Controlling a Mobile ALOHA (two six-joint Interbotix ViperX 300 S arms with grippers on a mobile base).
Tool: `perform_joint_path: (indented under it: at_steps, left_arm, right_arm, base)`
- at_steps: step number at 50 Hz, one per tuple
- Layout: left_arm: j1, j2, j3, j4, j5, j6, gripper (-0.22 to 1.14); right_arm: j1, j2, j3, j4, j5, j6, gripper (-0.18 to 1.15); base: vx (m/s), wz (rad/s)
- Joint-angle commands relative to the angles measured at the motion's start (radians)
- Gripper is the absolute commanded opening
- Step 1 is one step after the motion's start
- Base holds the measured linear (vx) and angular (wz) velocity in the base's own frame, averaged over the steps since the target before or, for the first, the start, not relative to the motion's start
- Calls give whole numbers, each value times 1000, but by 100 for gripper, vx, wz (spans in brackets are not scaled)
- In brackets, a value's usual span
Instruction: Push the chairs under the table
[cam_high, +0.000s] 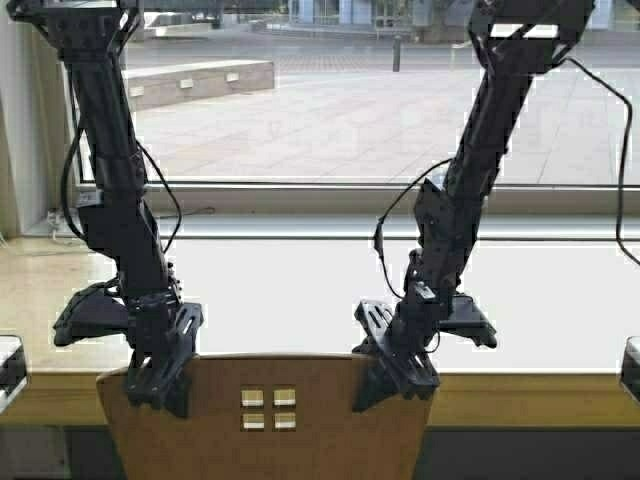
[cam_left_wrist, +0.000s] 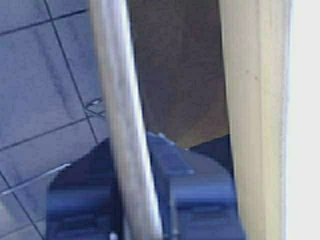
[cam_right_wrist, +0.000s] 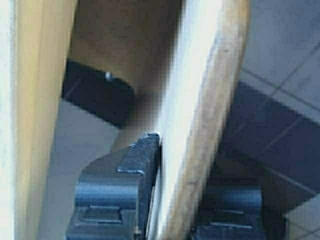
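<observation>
One tan plywood chair shows by its backrest (cam_high: 300, 420), with four small square cut-outs, at the bottom centre of the high view. It stands close against the thick front edge of the pale table (cam_high: 530, 400). My left gripper (cam_high: 160, 385) is opening around the backrest's top left corner, and my right gripper (cam_high: 395, 385) is opening around its top right corner. In the left wrist view the backrest rim (cam_left_wrist: 125, 125) runs between the fingers (cam_left_wrist: 200, 200), with the table edge (cam_left_wrist: 255, 125) beside it. In the right wrist view the rim (cam_right_wrist: 200, 125) is between the opening fingers (cam_right_wrist: 115, 190) near the table edge (cam_right_wrist: 40, 100).
A large window (cam_high: 350, 100) with a pale sill stands right behind the table top, looking onto a paved square. Dark objects sit at the lower left (cam_high: 10, 365) and lower right (cam_high: 630, 365) edges. Cables lie by the left wall (cam_high: 60, 225). Tiled floor lies below.
</observation>
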Motion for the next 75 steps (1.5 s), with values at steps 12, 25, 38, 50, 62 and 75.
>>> perform_joint_path:
  at_steps: [12,25,38,50,62,75]
  left_arm:
    - [-2,-103,18,9,57,21,102]
    - [-2,-233,87,9,115,23,102]
    - [-2,-426,196,3,195,75,102]
    - [12,-644,314,20,206,155,102]
    - [49,-920,413,143,304,515,102]
    - [69,-1235,454,192,523,940,102]
  right_arm:
    - [2,-61,-3,-15,35,-52,91]
    - [-2,-193,63,-20,-2,-54,91]
    - [-2,-357,198,-35,-20,-54,91]
    - [-2,-581,367,-97,-100,-57,91]
    - [-34,-862,523,-374,-181,-80,91]
    - [-44,-1178,577,-721,-163,-97,91]
  base:
    - [-1,0]
    - [0,0]
    - [0,0]
    - [0,0]
    - [0,0]
    - [-2,-1]
